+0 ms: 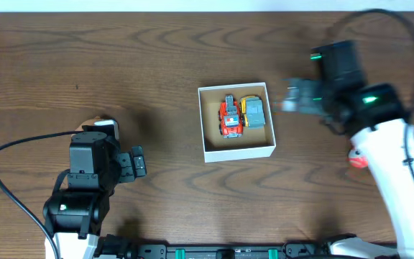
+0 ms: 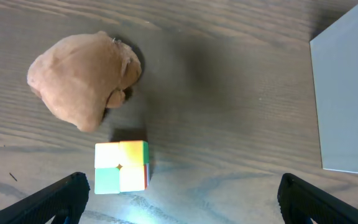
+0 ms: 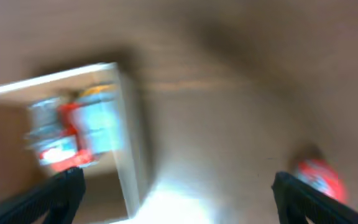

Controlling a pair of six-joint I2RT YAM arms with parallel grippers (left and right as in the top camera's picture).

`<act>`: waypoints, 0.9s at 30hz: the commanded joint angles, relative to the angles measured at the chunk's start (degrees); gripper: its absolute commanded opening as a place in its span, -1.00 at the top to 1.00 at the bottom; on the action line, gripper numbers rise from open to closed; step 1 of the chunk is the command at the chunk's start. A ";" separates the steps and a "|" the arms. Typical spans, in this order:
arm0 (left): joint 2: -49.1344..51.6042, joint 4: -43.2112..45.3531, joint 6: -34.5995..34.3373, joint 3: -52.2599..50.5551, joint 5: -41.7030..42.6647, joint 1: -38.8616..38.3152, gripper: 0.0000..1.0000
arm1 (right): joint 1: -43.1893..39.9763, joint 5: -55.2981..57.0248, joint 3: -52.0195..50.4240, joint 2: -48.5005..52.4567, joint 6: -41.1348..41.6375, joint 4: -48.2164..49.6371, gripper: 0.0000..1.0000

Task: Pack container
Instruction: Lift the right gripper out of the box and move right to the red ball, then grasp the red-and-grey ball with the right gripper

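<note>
The right wrist view was badly blurred. The container [image 3: 127, 118] showed only as a pale-walled corner at the left, cut off by the frame edge. The toy cars inside it were smears of red, grey and yellow. A small red object [image 3: 319, 175] lay on the wooden surface [image 3: 229, 93] to the right, too soft to identify. From overhead that same red object [image 1: 357, 159] was half covered by the right arm. The right hand [image 1: 293, 97] itself was a grey blur just right of the container [image 1: 240, 152].

Overhead, the left arm hid most of what lay beneath it; only a tan edge and a white scrap showed at its top. The left wrist view gave them plainly: a brown lump [image 2: 82, 78] and a small multicoloured cube [image 2: 121, 167] just below it. The two did not touch. The container's white wall [image 2: 347, 93] was cut off at the right.

The right hand [image 3: 176, 193] stood with its fingers wide apart, only their dark tips in the bottom corners. Nothing was between them and they touched nothing. The left hand [image 2: 182, 199] was likewise spread wide and empty, with the cube near its left fingertip but apart from it.

The container sat at the middle of the surface between the two arms. It held a red toy car [image 1: 229, 117] and a yellow-and-grey one [image 1: 254, 111] side by side in its upper half.
</note>
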 commanded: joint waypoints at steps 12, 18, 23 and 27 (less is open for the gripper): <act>-0.02 -0.07 -0.39 1.36 -0.09 -0.09 -0.96 | -32.04 -7.43 -12.66 0.98 9.20 0.37 -0.98; -0.02 -0.07 -0.39 1.36 -0.09 -0.09 -0.96 | -34.03 -7.37 -22.99 0.98 8.72 9.60 -0.98; -0.04 -0.09 -0.39 1.36 -0.09 -0.09 -0.96 | -34.01 -7.39 -30.58 1.01 8.74 18.99 -0.90; -0.04 -0.09 -0.39 1.36 -0.09 -0.09 -0.96 | -34.01 -7.37 -34.40 1.05 8.39 23.39 -0.84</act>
